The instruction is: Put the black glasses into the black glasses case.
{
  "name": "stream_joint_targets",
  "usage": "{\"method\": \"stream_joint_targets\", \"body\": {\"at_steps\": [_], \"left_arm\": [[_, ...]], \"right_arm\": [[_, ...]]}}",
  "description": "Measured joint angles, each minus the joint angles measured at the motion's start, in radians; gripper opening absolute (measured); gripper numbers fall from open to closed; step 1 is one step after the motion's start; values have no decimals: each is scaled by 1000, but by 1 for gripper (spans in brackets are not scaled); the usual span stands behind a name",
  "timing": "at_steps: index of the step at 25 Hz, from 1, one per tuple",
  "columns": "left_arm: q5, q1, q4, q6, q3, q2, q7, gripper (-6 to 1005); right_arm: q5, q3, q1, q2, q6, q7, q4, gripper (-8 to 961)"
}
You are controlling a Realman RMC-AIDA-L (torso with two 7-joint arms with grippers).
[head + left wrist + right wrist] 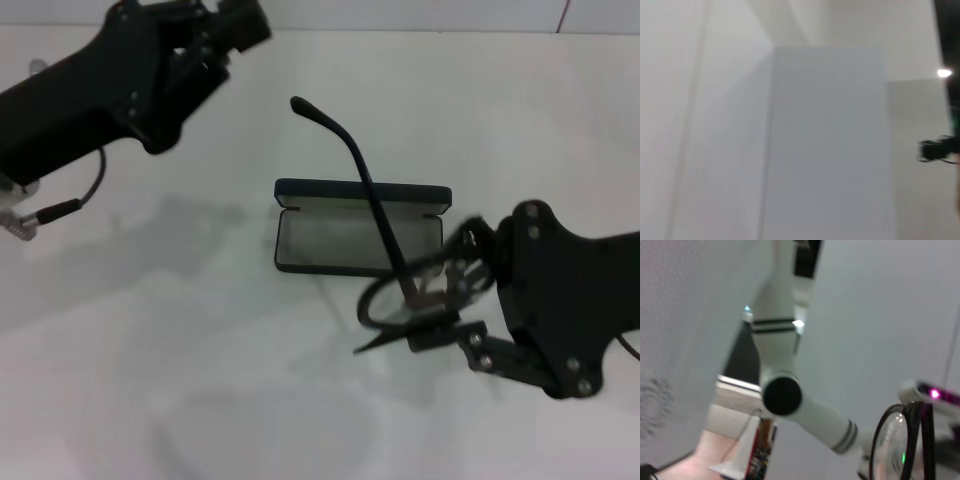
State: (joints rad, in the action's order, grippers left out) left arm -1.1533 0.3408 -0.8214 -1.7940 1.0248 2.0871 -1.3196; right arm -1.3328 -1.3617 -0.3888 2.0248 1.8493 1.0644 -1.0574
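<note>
The black glasses case (360, 240) lies open on the white table at the centre, lid hinged back, grey lining showing. My right gripper (432, 308) is just to the case's front right and is shut on the black glasses (385, 305). It holds them tilted above the table, one lens hanging by the case's front right corner. One long temple arm (345, 145) sticks up and back across the open case. In the right wrist view a round lens and black frame (896, 442) show close up. My left gripper (215, 40) is raised at the far left, away from both.
The white table (200, 350) spreads around the case. A cable and plug (55, 212) hang from the left arm at the left edge. The left wrist view shows mostly pale walls. The right wrist view shows a white robot body (782, 390) behind the glasses.
</note>
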Motion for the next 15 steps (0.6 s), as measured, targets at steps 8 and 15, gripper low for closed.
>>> {"method": "stream_joint_targets", "body": {"at_steps": [8, 15], "left_arm": [[-45, 41, 118, 45, -21, 0, -5, 54], [-28, 83, 165, 38, 131, 4, -13, 55]], "right_arm": [[34, -37, 6, 1, 51, -14, -77, 107], [40, -49, -30, 0, -21, -44, -66, 107]]}}
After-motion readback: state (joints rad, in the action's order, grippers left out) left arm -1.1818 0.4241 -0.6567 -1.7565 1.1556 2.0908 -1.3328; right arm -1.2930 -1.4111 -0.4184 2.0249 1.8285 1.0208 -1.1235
